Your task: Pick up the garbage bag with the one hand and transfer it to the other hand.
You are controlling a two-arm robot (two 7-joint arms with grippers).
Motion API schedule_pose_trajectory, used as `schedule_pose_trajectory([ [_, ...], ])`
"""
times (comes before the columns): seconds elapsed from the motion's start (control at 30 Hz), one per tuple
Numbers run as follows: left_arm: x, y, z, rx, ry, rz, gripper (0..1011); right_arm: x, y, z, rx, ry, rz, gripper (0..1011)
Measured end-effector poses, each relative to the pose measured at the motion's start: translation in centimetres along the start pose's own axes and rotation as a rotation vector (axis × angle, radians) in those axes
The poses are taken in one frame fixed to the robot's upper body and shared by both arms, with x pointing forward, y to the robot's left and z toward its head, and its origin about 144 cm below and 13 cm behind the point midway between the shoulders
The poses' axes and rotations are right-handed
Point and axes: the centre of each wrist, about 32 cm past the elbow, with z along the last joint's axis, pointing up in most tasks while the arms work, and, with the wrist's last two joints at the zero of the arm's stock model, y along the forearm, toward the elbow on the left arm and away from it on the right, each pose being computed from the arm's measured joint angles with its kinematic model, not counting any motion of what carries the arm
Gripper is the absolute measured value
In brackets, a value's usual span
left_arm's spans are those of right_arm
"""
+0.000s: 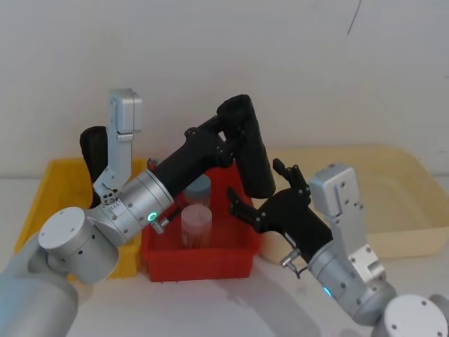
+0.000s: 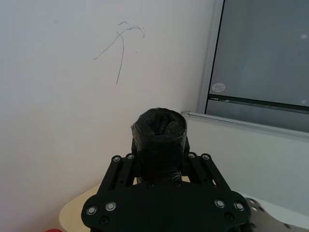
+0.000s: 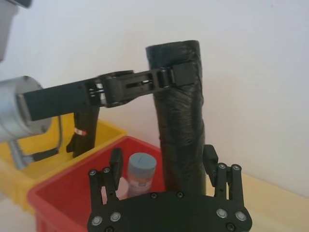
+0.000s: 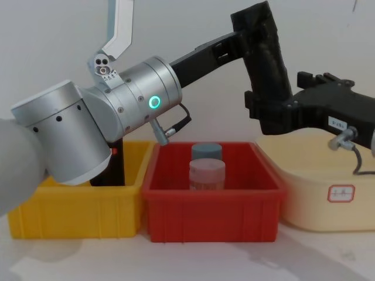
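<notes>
The garbage bag (image 1: 249, 147) is a plain black crinkly roll held nearly upright in the air above the red bin (image 1: 203, 263). My left gripper (image 1: 228, 144), on the silver arm with the green ring light, is shut on the roll near its top end (image 4: 258, 29). My right gripper (image 1: 261, 188), the one with the white label, stands open around the roll's lower end. In the right wrist view its fingers (image 3: 116, 166) flank the garbage bag (image 3: 181, 121), with a gap on one side. In the left wrist view the roll's end (image 2: 159, 128) points out between the left fingers.
The red bin holds a grey-lidded jar (image 1: 198, 188) and a pinkish jar (image 1: 196, 225). A yellow bin (image 1: 42, 196) to its left holds another black roll with a red-and-white band (image 3: 84, 130). A cream tray (image 1: 393, 203) stands on the right. A white wall is close behind.
</notes>
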Motion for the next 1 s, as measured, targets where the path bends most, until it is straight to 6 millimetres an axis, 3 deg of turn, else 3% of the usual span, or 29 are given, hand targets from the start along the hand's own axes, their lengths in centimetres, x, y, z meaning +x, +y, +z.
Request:
schedule_pose_trajectory([
  [0.53, 0.0, 0.0, 0.0, 0.000, 0.000, 0.000, 411, 3.8, 3.7, -2.5, -0.009, -0.004, -0.012, 1001],
  [1.0, 0.0, 0.0, 0.0, 0.000, 0.000, 0.000, 411, 5.0, 4.2, -3.1, -0.011, 0.001, -0.001, 1001],
])
